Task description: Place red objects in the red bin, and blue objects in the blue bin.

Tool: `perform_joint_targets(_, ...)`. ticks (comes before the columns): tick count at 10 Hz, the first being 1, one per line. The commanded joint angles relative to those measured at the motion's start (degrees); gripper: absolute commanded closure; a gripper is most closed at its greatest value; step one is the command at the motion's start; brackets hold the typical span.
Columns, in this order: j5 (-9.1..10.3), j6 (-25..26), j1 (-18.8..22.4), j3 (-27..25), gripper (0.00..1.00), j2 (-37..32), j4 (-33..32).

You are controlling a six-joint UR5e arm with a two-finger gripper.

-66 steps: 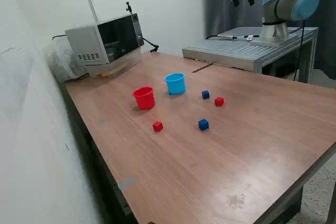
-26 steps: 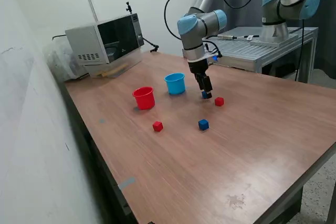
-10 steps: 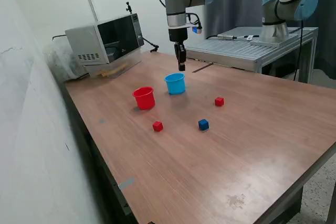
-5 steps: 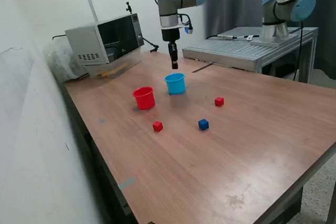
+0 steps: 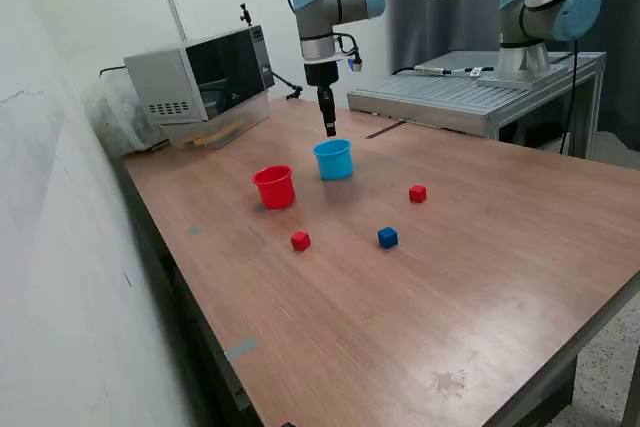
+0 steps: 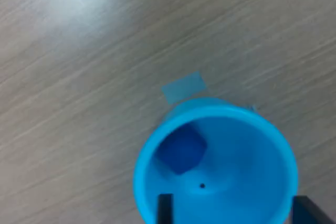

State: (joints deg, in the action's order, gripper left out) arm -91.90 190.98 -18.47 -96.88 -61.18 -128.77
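I have the jaws (image 5: 330, 131) parted and empty above the light-blue tapered plastic cup (image 5: 334, 159), centre of the exterior frame; one small dark-blue cube (image 6: 181, 149) lies inside it. The other dark-blue cube (image 5: 388, 237) sits on the wooden bench (image 5: 480, 277) lower right of the jaws, beyond the cup, so my next reach likely goes there.

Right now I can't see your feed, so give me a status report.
Gripper open above blue cup. One blue cube inside it. Nothing in the way.
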Motion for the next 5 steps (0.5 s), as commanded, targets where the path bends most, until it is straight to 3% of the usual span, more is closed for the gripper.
perform_joint_targets(1, 0.05, -1.0, 0.8, 1.0, 0.0, 0.0, 2.1)
perform_joint_targets(2, 0.4, -1.6, 2.4, 1.0, 0.0, -0.7, 3.5)
perform_joint_targets(4, 0.67, -8.3, 12.8, 0.6, 0.0, -2.4, 7.7)
perform_joint_targets(5, 1.45, -8.5, 15.6, 0.6, 0.0, -2.5, 7.7)
